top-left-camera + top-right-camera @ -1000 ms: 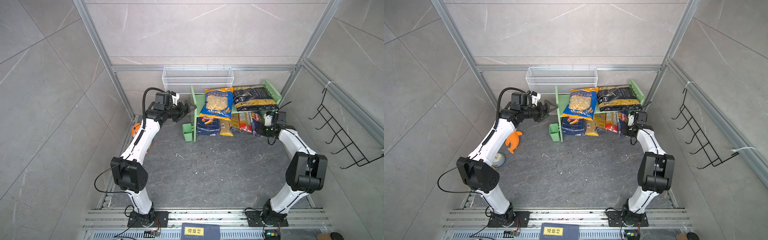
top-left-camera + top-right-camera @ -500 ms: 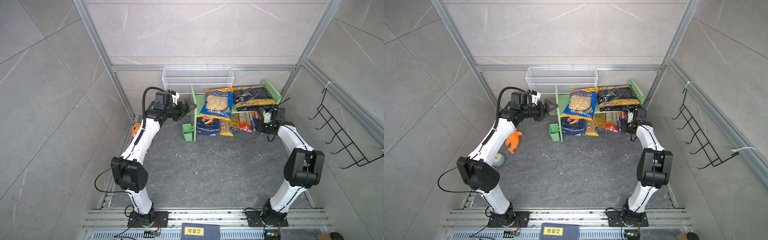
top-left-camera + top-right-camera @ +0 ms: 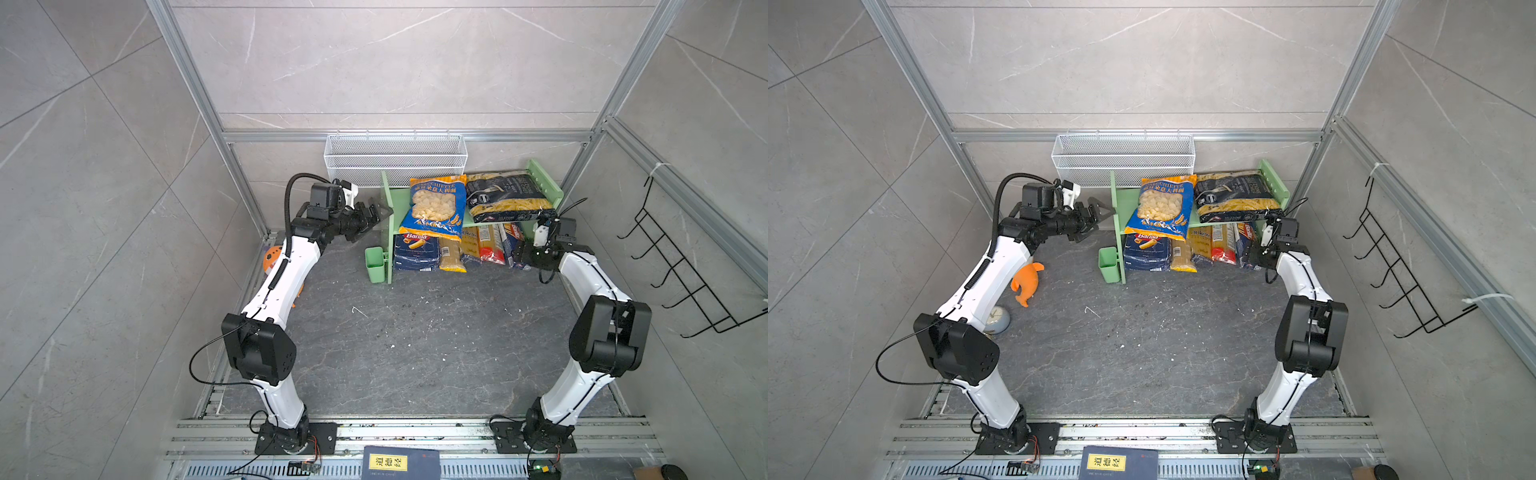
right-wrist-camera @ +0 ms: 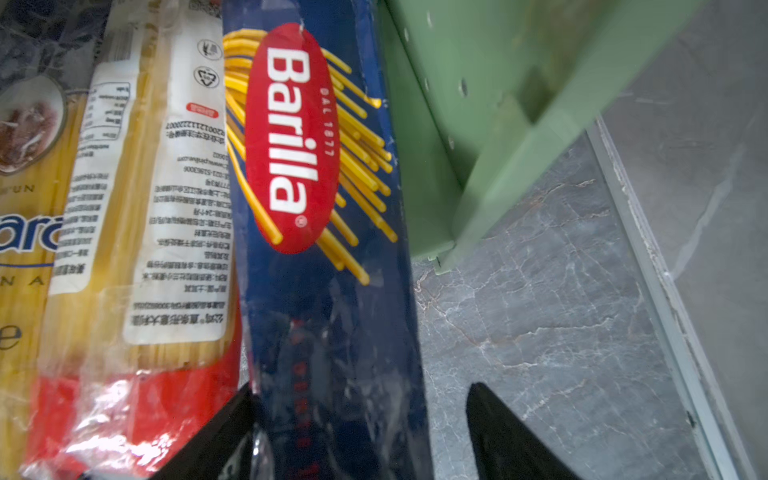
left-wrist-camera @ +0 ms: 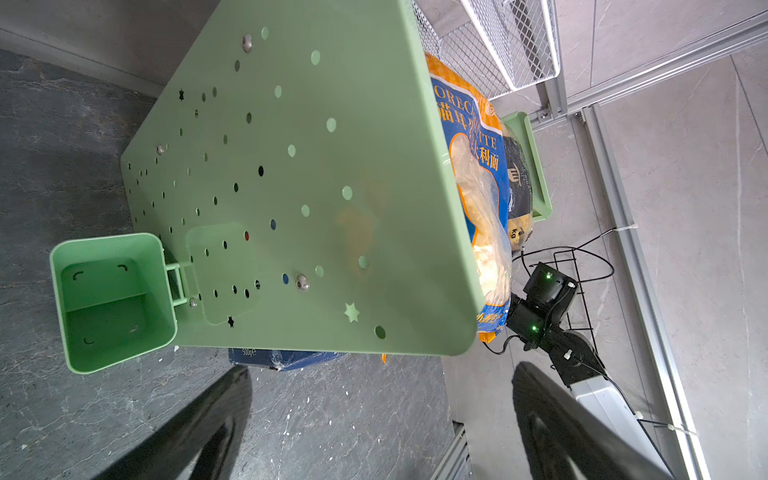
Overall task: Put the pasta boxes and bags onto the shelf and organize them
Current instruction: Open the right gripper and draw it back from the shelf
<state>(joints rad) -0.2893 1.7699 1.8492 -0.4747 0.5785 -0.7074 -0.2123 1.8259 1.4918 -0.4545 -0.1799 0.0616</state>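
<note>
item: long barilla spaghetti pack (image 4: 316, 291), lower tier of shelf (image 3: 390, 203), right end, beside the side panel. right gripper (image 4: 361, 399): jaws parted around its near end, pack released. left gripper (image 5: 382, 368): spread, empty, off the shelf's left panel. step: placement looks done; next, probably a straight retreat.

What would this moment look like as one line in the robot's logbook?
left tool: open, empty, beside shelf | right tool: open, straddling Barilla spaghetti pack under shelf's top tier
</note>
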